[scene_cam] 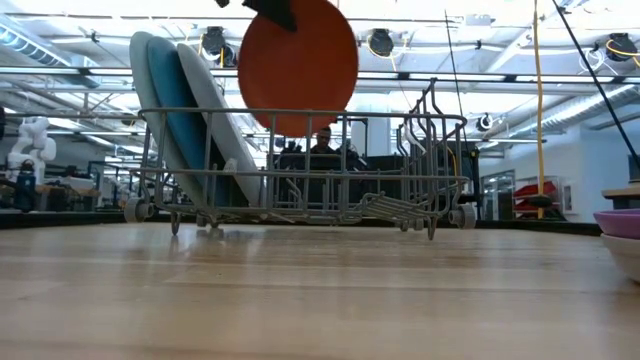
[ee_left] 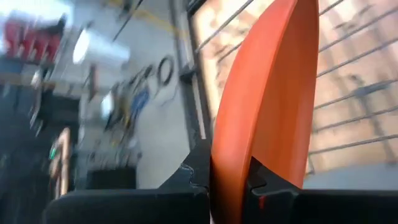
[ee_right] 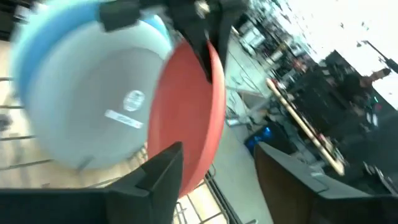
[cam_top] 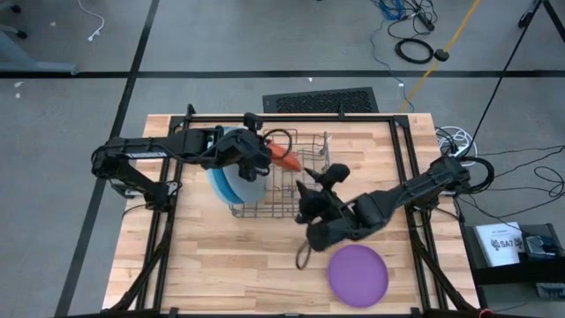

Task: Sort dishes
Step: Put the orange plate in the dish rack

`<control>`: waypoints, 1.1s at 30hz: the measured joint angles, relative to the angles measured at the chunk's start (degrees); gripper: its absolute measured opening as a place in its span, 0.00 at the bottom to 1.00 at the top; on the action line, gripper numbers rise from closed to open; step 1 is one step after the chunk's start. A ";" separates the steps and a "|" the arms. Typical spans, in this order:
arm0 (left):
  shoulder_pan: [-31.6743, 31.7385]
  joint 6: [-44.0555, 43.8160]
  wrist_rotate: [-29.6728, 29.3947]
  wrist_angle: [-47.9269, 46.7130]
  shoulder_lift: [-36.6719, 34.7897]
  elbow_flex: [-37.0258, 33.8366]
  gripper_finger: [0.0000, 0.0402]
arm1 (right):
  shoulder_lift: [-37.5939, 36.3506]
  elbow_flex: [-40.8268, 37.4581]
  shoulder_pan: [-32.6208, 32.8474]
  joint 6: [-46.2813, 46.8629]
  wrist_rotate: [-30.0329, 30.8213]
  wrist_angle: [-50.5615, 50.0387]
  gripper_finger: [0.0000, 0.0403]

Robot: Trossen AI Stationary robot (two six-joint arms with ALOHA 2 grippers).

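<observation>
The left gripper [cam_top: 267,152] pinches the orange plate [scene_cam: 297,68] by its edge, upright above the wire rack [scene_cam: 300,190], mid-frame. Three large plates [scene_cam: 185,125] lean in the rack's left end. The right gripper [ee_right: 217,174], fingers parted, hovers over the rack's right part; the purple plate [cam_top: 357,275] lies lower right.
</observation>
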 joint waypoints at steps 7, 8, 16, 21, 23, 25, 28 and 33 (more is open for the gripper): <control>0.95 9.33 14.43 -0.23 -0.02 0.02 0.04 | -3.08 0.00 3.13 -1.38 0.56 -0.78 0.53; 1.54 9.38 15.22 -0.22 -0.02 0.02 0.04 | -3.25 0.00 3.16 -1.24 0.54 -0.97 0.53; 3.40 10.83 21.98 -0.46 -0.02 0.00 0.04 | -2.76 -0.82 -3.20 7.87 0.62 -8.52 0.45; 3.22 10.95 22.87 -0.39 -0.02 0.00 0.04 | -2.88 -2.41 -7.99 15.17 -5.18 -11.60 0.22; 3.36 11.92 23.40 -0.20 -0.02 -0.02 0.04 | -2.85 -4.25 -9.75 15.30 -7.44 -9.77 0.09; 3.64 12.64 23.49 0.50 0.02 -0.02 0.04 | -2.84 -6.20 -11.41 14.64 -10.49 -6.71 0.03; 4.32 14.66 24.07 0.83 0.07 -0.04 0.04 | -2.82 -8.93 -13.81 12.99 -14.87 -2.08 0.02; 6.15 15.96 25.26 -0.15 0.15 -0.09 0.04 | -2.81 -11.29 -16.08 10.48 -16.49 6.30 0.00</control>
